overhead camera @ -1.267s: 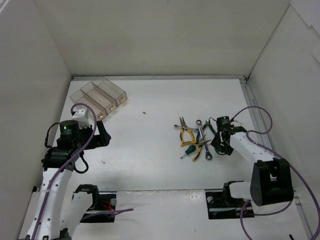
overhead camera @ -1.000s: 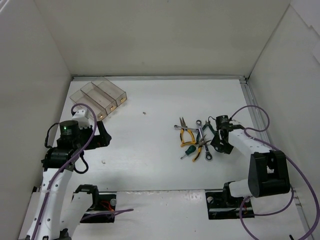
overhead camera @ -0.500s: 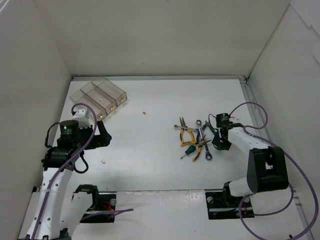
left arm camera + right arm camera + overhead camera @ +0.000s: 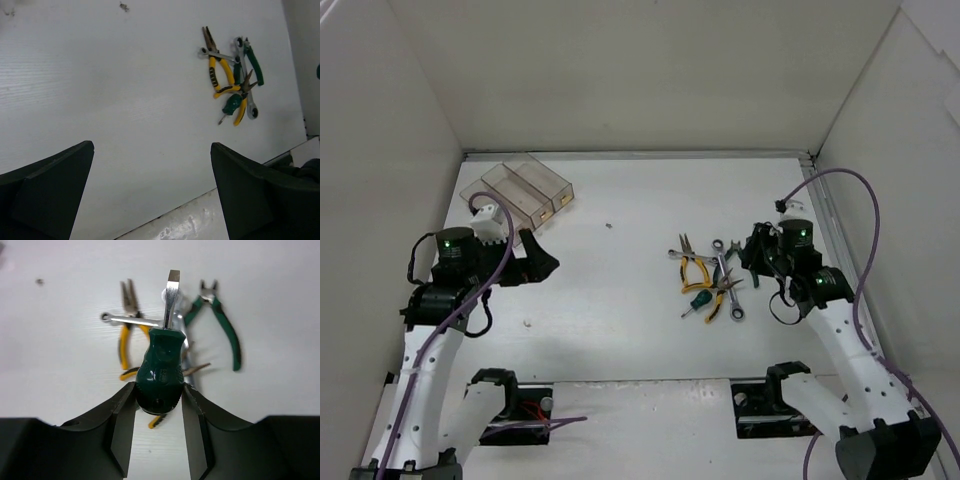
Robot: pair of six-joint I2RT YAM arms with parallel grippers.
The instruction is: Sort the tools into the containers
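The screwdriver (image 4: 161, 367) at frame centre hides the middle of the tool pile (image 4: 123, 345). Lower edge crops left gripper (image 4: 152, 145) fingers (image 4: 47, 192).

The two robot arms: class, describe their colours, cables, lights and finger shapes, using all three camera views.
The left arm and right arm have white links and black joint housings, each with a small green light and a looping purple cable. The left gripper and right gripper have dark, matte, wedge-shaped fingers.
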